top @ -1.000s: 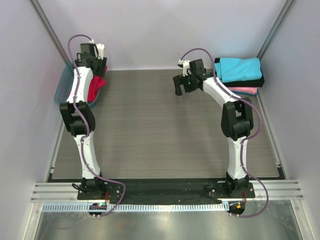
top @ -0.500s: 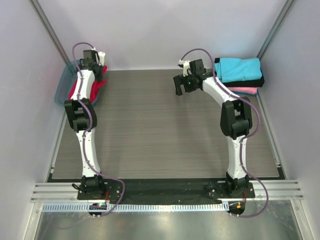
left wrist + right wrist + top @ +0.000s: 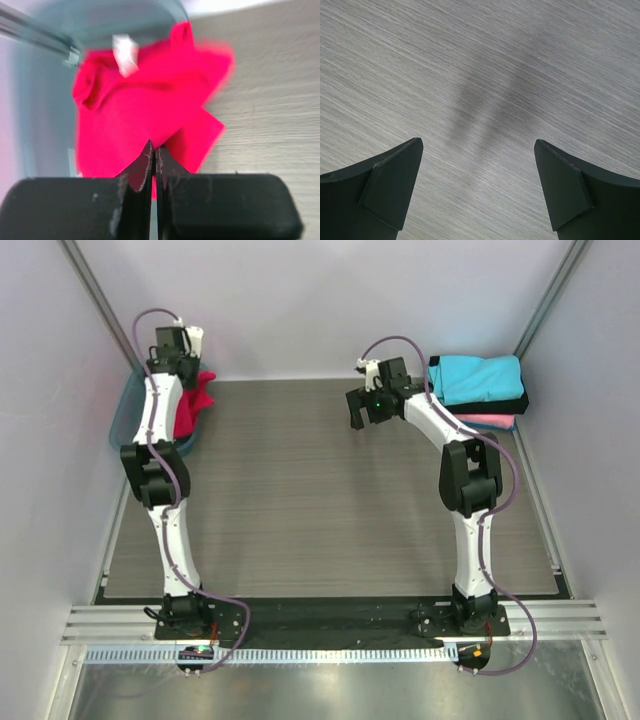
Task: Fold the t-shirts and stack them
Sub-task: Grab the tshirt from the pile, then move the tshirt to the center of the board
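A bright red t-shirt point(image 3: 197, 400) hangs bunched over the right rim of a teal bin point(image 3: 122, 412) at the far left. My left gripper point(image 3: 188, 370) is above the bin, shut on the red t-shirt point(image 3: 145, 100); in the left wrist view the left gripper point(image 3: 155, 148) pinches a fold of it, and a white label point(image 3: 125, 50) shows on the cloth. At the far right, a folded cyan t-shirt point(image 3: 478, 377) lies on a black one point(image 3: 512, 403) and a pink one point(image 3: 490, 422). My right gripper point(image 3: 364, 412) hovers open over bare table, left of that stack.
The grey wood-grain table point(image 3: 320, 500) is fenced by white walls on three sides. The bin's translucent wall point(image 3: 45, 120) is left of the red cloth. Under the right gripper point(image 3: 477, 145) I see only tabletop and its shadow.
The left gripper has closed on the red t-shirt in the bin. The right arm has barely moved.
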{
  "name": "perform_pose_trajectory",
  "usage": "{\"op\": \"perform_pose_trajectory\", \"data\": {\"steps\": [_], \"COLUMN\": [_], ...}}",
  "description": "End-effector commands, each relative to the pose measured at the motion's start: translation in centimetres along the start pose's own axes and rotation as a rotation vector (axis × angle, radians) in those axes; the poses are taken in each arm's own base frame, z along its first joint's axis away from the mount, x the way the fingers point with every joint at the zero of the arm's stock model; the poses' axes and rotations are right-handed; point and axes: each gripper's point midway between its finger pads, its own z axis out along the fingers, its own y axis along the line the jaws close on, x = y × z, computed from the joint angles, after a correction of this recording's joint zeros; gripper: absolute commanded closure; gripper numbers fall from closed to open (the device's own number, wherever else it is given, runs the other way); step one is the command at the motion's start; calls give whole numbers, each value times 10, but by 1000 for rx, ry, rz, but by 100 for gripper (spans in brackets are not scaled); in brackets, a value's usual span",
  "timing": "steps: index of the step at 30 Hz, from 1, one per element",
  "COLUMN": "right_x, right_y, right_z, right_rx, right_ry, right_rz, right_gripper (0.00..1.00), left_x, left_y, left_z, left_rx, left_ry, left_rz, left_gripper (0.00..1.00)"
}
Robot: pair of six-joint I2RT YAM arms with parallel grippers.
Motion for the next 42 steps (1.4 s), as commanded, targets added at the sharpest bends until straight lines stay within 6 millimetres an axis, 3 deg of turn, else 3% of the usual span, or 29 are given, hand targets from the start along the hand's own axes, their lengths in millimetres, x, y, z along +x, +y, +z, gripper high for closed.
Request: {"op": "perform_pose_trajectory", "data": {"steps": [1, 4, 5, 6, 8, 10, 11, 16, 19, 21, 25, 26, 28, 29, 31, 32, 34, 35, 36, 38, 39, 42], "right_x": [-35, -42, -43, -46, -48, -53, -56, -73, -79, -79, -75, -73, -63, -60, -52, -50, -44, -43, -39, -32, -33, -31], "right_y": [-1, -2, -4, -5, -11, -18, -25, -51, -72, -88, -118, -124, -137, -137, -140, -131, -120, -103, -88, -60, -36, -1], "right_z": [-12, -19, -20, -22, -23, -26, -28, -38, -47, -53, -67, -71, -76, -76, -81, -78, -78, -76, -76, -82, -87, -93], "right_rx": [8, 16, 27, 37, 71, 107, 144, 219, 296, 326, 376, 386, 405, 390, 383, 325, 263, 163, 73, -87, -224, -362], "right_ry": [-92, -110, -113, -121, -128, -144, -152, -201, -221, -231, -237, -236, -221, -216, -204, -203, -185, -186, -169, -145, -166, -172], "right_rz": [-7, -9, -7, -7, 2, 19, 24, 47, 68, 90, 123, 130, 142, 141, 138, 127, 82, 56, 28, -52, -72, -120], "right_gripper": [0, 0, 0, 0, 0, 0, 0, 0, 0, 0, 0, 0, 0, 0, 0, 0, 0, 0, 0, 0, 1, 3], "left_x": [-133, -170, -185, -193, -210, -223, -227, -233, -233, -229, -200, -184, -165, -142, -116, -87, -57, -47, -30, -23, -23, -24], "left_y": [36, 29, 26, 22, 5, -35, -44, -121, -156, -171, -209, -222, -235, -249, -262, -273, -282, -283, -284, -279, -274, -268], "left_z": [-153, -211, -242, -260, -302, -331, -348, -393, -416, -418, -382, -358, -333, -307, -278, -249, -215, -201, -174, -154, -139, -122], "left_rx": [-63, -32, -19, -9, 47, 135, 152, 315, 392, 430, 545, 574, 604, 633, 653, 668, 653, 637, 603, 557, 537, 515], "left_ry": [-415, -569, -637, -676, -769, -837, -868, -938, -969, -959, -825, -753, -673, -590, -510, -415, -322, -283, -218, -165, -144, -125], "left_rz": [0, 18, 27, 38, 67, 110, 121, 192, 217, 221, 206, 209, 217, 230, 254, 268, 275, 276, 275, 232, 200, 138], "left_gripper": [100, 100, 100, 100, 100, 100, 100, 100, 100, 100, 100, 100, 100, 100, 100, 99, 94, 90, 89, 85, 84, 83]}}
